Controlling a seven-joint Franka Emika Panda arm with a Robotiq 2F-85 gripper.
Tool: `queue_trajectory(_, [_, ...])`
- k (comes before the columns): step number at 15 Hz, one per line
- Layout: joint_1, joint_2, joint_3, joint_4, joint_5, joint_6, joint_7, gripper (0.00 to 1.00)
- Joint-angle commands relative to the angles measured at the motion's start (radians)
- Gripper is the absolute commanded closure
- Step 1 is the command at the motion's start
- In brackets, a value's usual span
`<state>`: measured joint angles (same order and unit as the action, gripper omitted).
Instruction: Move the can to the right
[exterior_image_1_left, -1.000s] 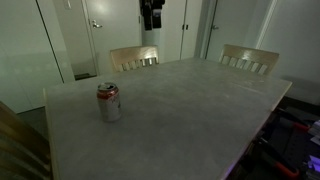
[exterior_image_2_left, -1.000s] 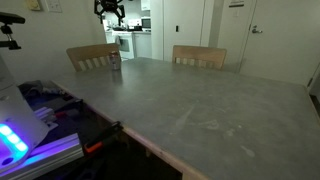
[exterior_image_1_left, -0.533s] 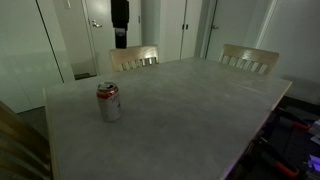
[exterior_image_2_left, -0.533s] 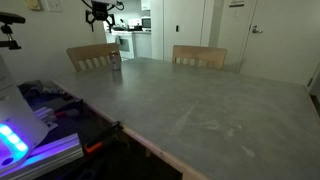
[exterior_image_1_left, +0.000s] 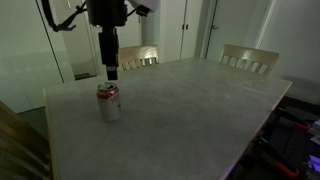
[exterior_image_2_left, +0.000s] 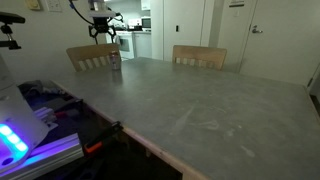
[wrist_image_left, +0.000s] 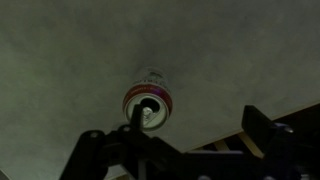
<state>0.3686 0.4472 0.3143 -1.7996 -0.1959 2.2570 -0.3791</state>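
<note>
Silver-grey can (exterior_image_1_left: 108, 103), red band under the silver lid, stands upright on the grey tabletop (exterior_image_1_left: 190, 115) in an exterior view. It sits near the tabletop corner at the left of that picture, set in from both edges. Gripper (exterior_image_1_left: 111, 73) hangs above and to one side of it, pointing down, tips higher than the lid with a gap and no contact. Finger spread can't be read from here. Two wooden chairs (exterior_image_1_left: 248, 58) stand at the far edges.

Exterior view from the opposite end: can (exterior_image_2_left: 116, 62) is small and dim at the far-left corner of the tabletop (exterior_image_2_left: 200, 105), close to the far edge and right by a chair back (exterior_image_2_left: 92, 56). Gripper (exterior_image_2_left: 104, 33) is above and to one side of it. Can detail is too small to read beyond a dark upright cylinder. A purple-lit unit (exterior_image_2_left: 20, 135) sits off the near-left edge.

Wrist view: looks straight down on the can (wrist_image_left: 148, 103). Round silver lid with a dark opening and a red ring around the rim, on mottled grey tabletop (wrist_image_left: 70, 50). Gripper (wrist_image_left: 172, 128) is spread wide, with fingers (wrist_image_left: 262, 128) on either side at the bottom of the picture and nothing held. The can is clear of both fingers, offset toward the left-hand one. Wood of a chair (wrist_image_left: 225, 147) shows at lower right.
</note>
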Motion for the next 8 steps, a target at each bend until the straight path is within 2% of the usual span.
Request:
queue_trajectory(1, [0.045, 0.068, -0.018, 0.075, -0.091, -0.006, 0.032, 0.0])
queue_trajectory(8, [0.025, 0.18, -0.045, 0.205, -0.113, 0.0, -0.004, 0.0])
